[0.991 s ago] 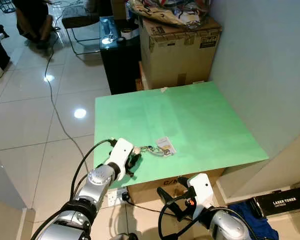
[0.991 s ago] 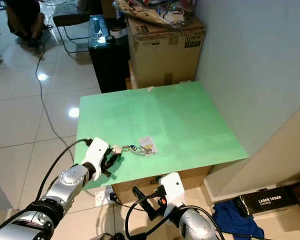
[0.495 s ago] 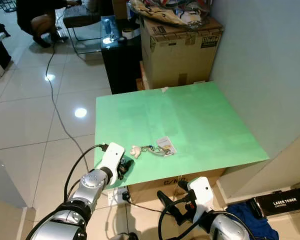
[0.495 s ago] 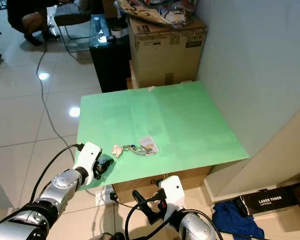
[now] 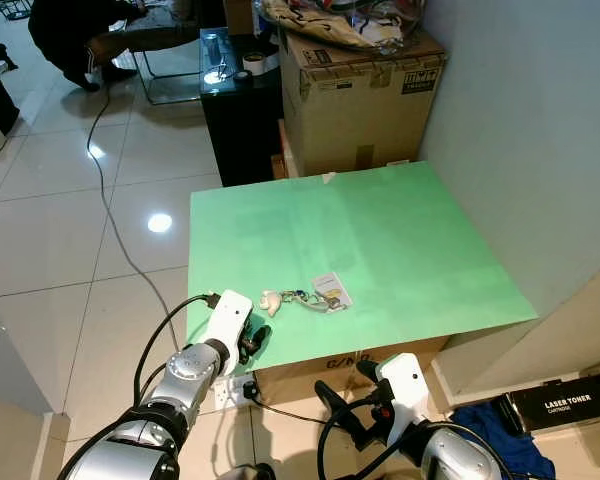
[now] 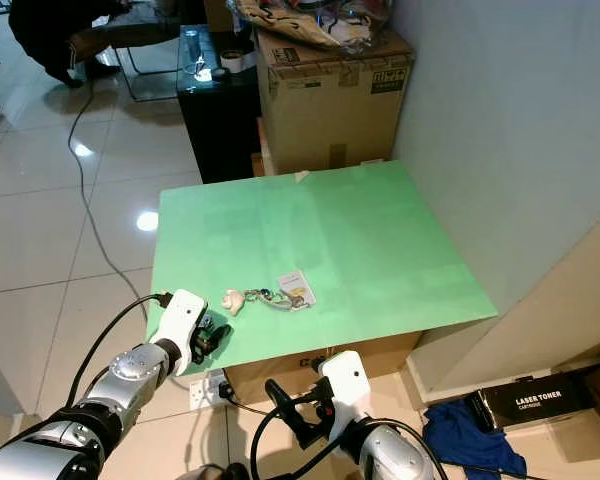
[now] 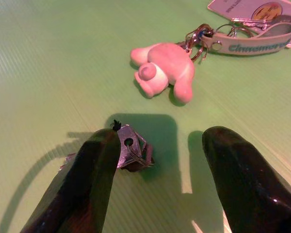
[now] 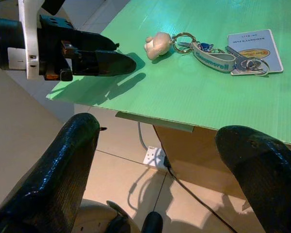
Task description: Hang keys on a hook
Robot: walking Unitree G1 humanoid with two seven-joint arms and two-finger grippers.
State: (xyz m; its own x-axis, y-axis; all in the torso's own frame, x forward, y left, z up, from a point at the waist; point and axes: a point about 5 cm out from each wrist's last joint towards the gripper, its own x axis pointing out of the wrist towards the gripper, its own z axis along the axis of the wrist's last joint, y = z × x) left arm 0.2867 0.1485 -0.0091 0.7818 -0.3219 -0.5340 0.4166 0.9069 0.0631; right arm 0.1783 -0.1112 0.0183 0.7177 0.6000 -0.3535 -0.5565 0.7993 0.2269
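Nearest us, our right gripper [image 5: 345,415] hangs above and in front of the front edge of the table [image 5: 400,220], its two fingers spread wide and empty. Our left gripper [image 5: 252,338] rests low over the table's near-left corner, fingers parted with nothing between them; its wrist view shows a small metal scrap [image 7: 132,151] lying on the green surface by one fingertip.

Just beyond the left gripper lie the keys [image 5: 305,298]. The bunch stretches roughly along the front edge: a pale figurine [image 7: 164,70] at the end nearest our left fingers, then a ring and strap [image 7: 254,41], then the metal keys on a white card [image 5: 332,289] at the far end. So the figurine is the closest part to grab, a little ahead of the open fingers and slightly toward our right. Our left arm is clearly the nearer one, we judge.

Farther back stand a cardboard box [image 5: 365,95] and a black cabinet [image 5: 242,120]. We cannot make out any hook.
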